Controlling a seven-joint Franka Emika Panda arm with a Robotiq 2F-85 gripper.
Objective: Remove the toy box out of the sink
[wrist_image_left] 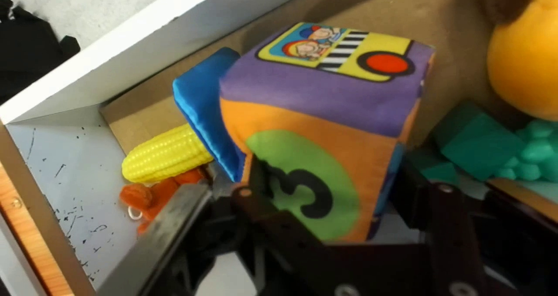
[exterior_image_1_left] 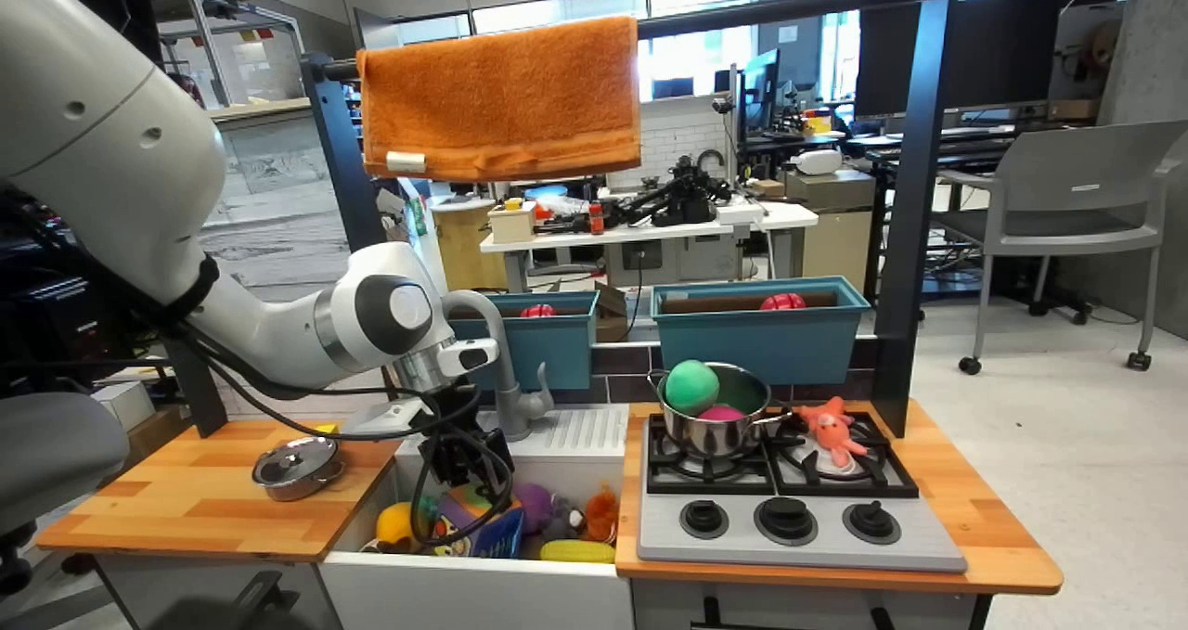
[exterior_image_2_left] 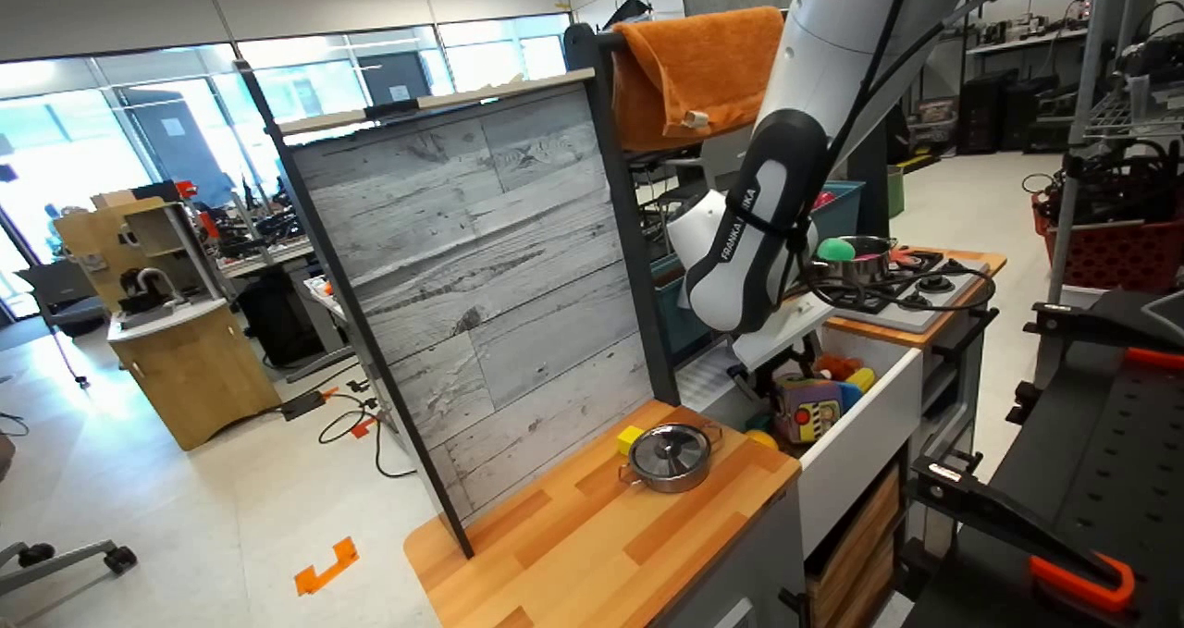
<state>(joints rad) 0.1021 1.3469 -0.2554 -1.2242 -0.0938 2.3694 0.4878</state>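
The toy box is a soft cube with an orange face, a green oval and a black 3. It sits tilted inside the sink in an exterior view [exterior_image_1_left: 457, 511], in an exterior view [exterior_image_2_left: 810, 413] and in the wrist view [wrist_image_left: 318, 119]. The white sink shows its front wall [exterior_image_1_left: 478, 595] and rim [wrist_image_left: 109, 54]. My gripper [wrist_image_left: 333, 176] has a finger on each side of the box; the left fingertip presses into the fabric and the right one touches the side. It is closing on the box. Whether the box touches the sink floor is hidden.
The sink also holds a corn toy [wrist_image_left: 168, 154], a yellow-orange ball [wrist_image_left: 527, 56], green pieces [wrist_image_left: 477, 143] and an orange toy [wrist_image_left: 161, 195]. The grey faucet [exterior_image_1_left: 506, 370] stands behind the gripper. A lidded pot [exterior_image_1_left: 295, 470] is on the wooden counter; the stovetop [exterior_image_1_left: 807, 523] bears a pot.
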